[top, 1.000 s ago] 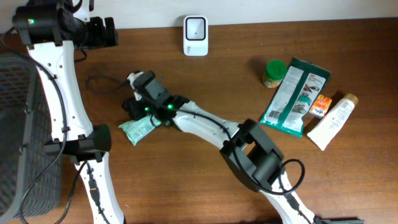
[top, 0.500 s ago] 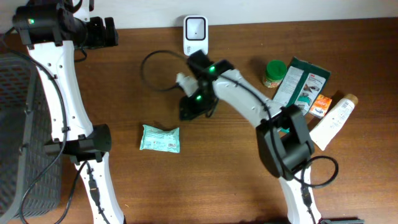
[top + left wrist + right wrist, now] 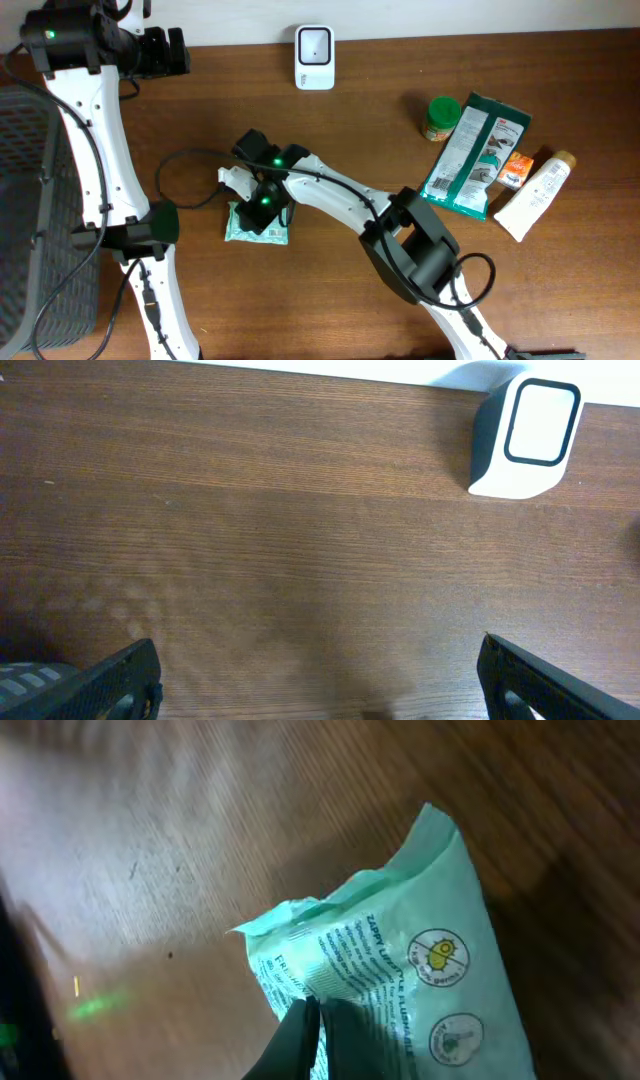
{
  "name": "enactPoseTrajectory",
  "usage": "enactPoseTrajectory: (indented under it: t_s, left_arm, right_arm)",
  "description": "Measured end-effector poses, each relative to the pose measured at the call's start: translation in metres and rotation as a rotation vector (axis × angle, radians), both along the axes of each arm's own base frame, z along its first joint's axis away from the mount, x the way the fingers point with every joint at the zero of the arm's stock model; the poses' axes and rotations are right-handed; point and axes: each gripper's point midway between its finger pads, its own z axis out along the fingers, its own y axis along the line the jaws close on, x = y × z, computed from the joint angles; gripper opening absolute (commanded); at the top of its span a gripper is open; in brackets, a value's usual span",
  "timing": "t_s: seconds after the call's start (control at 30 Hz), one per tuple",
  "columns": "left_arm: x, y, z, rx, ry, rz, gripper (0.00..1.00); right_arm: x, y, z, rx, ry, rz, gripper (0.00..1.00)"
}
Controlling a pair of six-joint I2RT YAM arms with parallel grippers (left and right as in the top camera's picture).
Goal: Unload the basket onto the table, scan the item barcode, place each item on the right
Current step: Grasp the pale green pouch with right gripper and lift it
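Seeing my right gripper point(image 3: 312, 1023) shut but empty over the green packet point(image 3: 400, 960) on the counter point(image 3: 150, 840); left gripper point(image 3: 320, 685) hangs wide open, empty.

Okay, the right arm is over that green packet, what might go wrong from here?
The right end effector does not yet hold the green packet, and the soft wrapper may slip out when lifted. No barcode shows in these views, so it may reach the scanner facing the wrong way or creased.

The right claw point(image 3: 262, 205) hides most of the green packet point(image 3: 238, 228), its small print blurred.
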Motion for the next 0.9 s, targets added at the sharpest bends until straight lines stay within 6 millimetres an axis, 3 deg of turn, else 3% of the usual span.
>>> enactPoseTrajectory:
  t_s: [0.07, 0.1, 0.17, 0.2, 0.27, 0.33, 0.43, 0.47, 0.5, 0.57, 0.67, 0.7, 0.8, 0.9]
  left_arm:
    - [0.000, 0.000, 0.000, 0.000, 0.000, 0.000, 0.99]
    - [0.000, 0.000, 0.000, 0.000, 0.000, 0.000, 0.99]
    - [0.000, 0.000, 0.000, 0.000, 0.000, 0.000, 0.99]
    - [0.000, 0.000, 0.000, 0.000, 0.000, 0.000, 0.99]
    - [0.000, 0.000, 0.000, 0.000, 0.000, 0.000, 0.99]
    - [0.000, 0.000, 0.000, 0.000, 0.000, 0.000, 0.99]
    - [0.000, 0.000, 0.000, 0.000, 0.000, 0.000, 0.99]
    - [0.000, 0.000, 0.000, 0.000, 0.000, 0.000, 0.99]
    - [0.000, 0.000, 0.000, 0.000, 0.000, 0.000, 0.99]
    - [0.000, 0.000, 0.000, 0.000, 0.000, 0.000, 0.99]
    - [0.000, 0.000, 0.000, 0.000, 0.000, 0.000, 0.99]
    - [0.000, 0.000, 0.000, 0.000, 0.000, 0.000, 0.99]
    - [0.000, 0.000, 0.000, 0.000, 0.000, 0.000, 0.99]
    - [0.000, 0.000, 0.000, 0.000, 0.000, -0.001, 0.99]
  right_arm:
    - [0.012, -0.006, -0.003, -0.043, 0.012, -0.107, 0.04]
    - [0.030, -0.018, -0.005, -0.082, 0.029, -0.232, 0.04]
    - [0.078, -0.060, -0.005, -0.131, 0.055, -0.480, 0.06]
    - [0.091, -0.079, -0.005, -0.150, 0.075, -0.550, 0.09]
    - [0.107, -0.124, -0.004, -0.193, 0.123, -0.625, 0.12]
    - [0.114, -0.149, 0.002, -0.212, 0.103, -0.629, 0.14]
    - [0.132, -0.144, 0.015, -0.158, 0.012, -0.618, 0.14]
    - [0.144, -0.137, 0.021, -0.116, -0.039, -0.618, 0.16]
    - [0.153, -0.134, 0.025, -0.092, -0.076, -0.623, 0.27]
    - [0.175, -0.125, 0.032, -0.049, -0.183, -0.637, 0.27]
    - [0.172, -0.121, 0.017, -0.079, -0.180, -0.629, 0.31]
    - [0.164, -0.123, 0.005, -0.116, -0.150, -0.619, 0.32]
    - [0.145, -0.132, -0.003, -0.178, -0.082, -0.610, 0.30]
    - [0.084, -0.145, -0.011, -0.300, 0.153, -0.548, 0.32]
